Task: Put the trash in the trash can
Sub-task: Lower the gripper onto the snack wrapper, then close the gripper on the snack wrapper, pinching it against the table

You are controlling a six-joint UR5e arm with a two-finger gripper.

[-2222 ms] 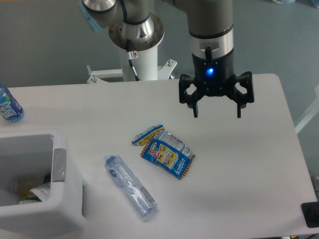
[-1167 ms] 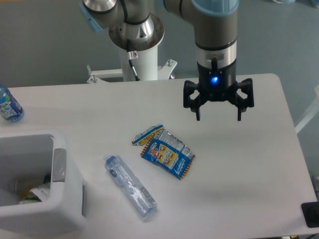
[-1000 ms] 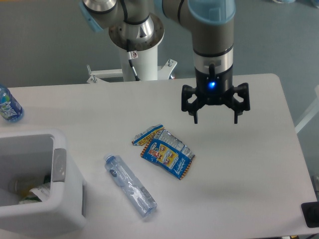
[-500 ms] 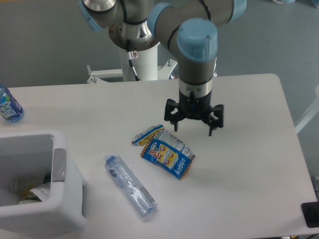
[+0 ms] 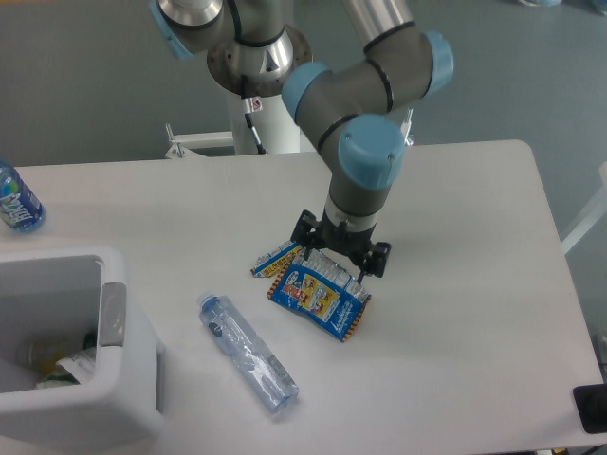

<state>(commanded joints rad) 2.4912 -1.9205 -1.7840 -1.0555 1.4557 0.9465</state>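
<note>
Centre of frame: wrapper, blue foil, crumpled flat on the table, long axis running upper left to lower right; gripper low over its upper edge, jaws spread wide to either side of it, holding nothing. Lower centre-left: bottle, crushed, lying flat, long axis upper left to lower right, well apart from the wrapper. Lower left corner: bin, white, grey tab on its right rim, scraps inside; far left edge: a small blue bottle.
</note>
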